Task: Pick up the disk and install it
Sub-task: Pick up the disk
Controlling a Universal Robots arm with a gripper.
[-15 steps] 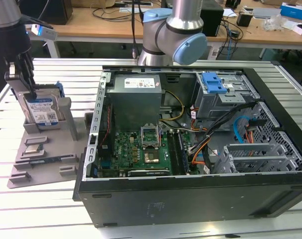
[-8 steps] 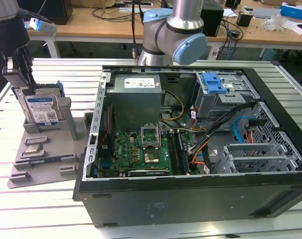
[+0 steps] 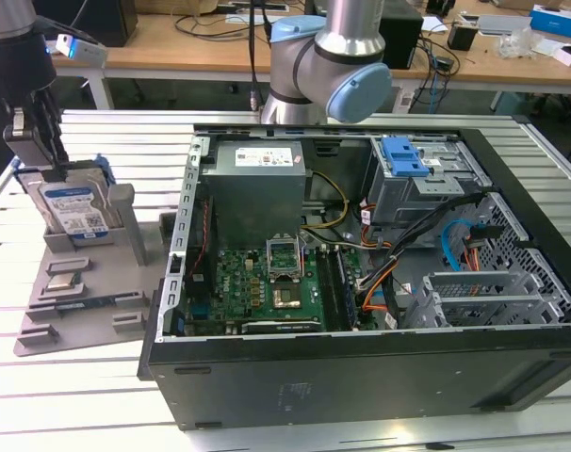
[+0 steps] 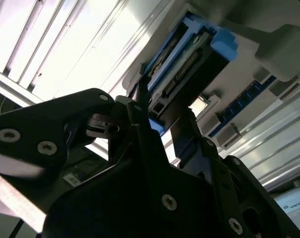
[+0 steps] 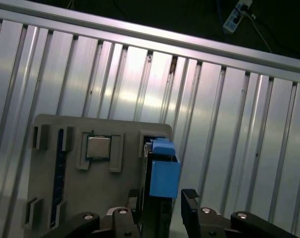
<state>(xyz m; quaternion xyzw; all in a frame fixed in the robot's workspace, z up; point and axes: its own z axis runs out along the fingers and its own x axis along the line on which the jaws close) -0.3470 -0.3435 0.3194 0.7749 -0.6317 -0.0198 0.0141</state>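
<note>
The disk (image 3: pixel 73 209), silver with a white-and-blue label and a blue bracket, stands on edge in a slot at the back of the grey tray (image 3: pixel 83 315), on the exterior view's left. My gripper (image 3: pixel 42 141) comes down on it from above. In the first wrist view the disk's blue-capped edge (image 5: pixel 164 173) sits between the two black fingers (image 5: pixel 189 210), which are still part open around it. The second wrist view shows the disk (image 4: pixel 189 59) running away from the gripper (image 4: pixel 162 106), still seated in the tray.
An open computer case (image 3: pixel 361 377) fills the middle and the exterior view's right, with a grey drive cage and its blue latch (image 3: pixel 403 155) at the back. The tray also holds a small chip (image 5: pixel 98 147). The arm's base (image 3: pixel 323 66) stands behind the case on the ribbed metal table (image 5: pixel 239 124).
</note>
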